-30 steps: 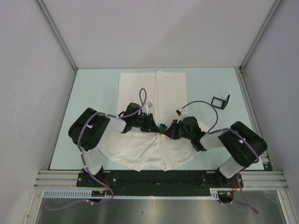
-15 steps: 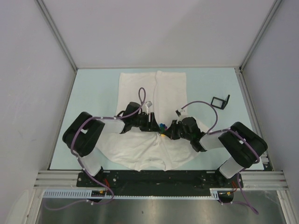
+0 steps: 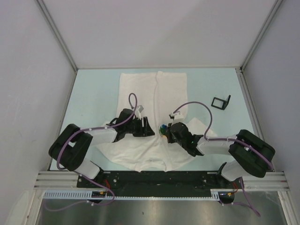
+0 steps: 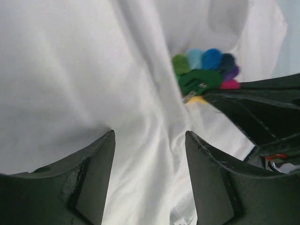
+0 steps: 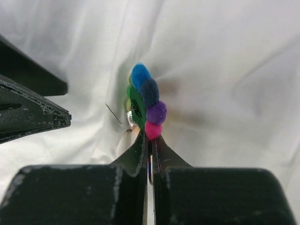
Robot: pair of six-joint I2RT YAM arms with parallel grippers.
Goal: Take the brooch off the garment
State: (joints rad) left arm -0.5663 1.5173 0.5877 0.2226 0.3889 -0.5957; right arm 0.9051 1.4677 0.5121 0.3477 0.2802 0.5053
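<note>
The pale blue counter carries the garment, a white T-shirt spread from the far edge down to the near edge, about midway between the left and right edges. Its lower half is rumpled, with folds drawn up toward the spot where both arms meet.

The left tool stands wide open on the shirt's left half, its two fingers straddling a raised fold of cloth. It grips nothing, and I cannot tell whether it is pressing the cloth down. The right tool is all but closed, its tips pinched on the lower edge of the brooch by the pink petal, holding the flower on edge.

The brooch sits on the shirt's centre line, nearer the near edge than the far one. From the left wrist it shows just beyond the left fingers, with cloth puckered around it. A thin dark pin juts from its green back, out of the cloth.

A small black frame lies well apart, toward the right edge.

The step in hand looks like the end of the pull: brooch gripped, shirt already freed. The next move likely calls for the right tool to carry the freed brooch away while the left stays back.
</note>
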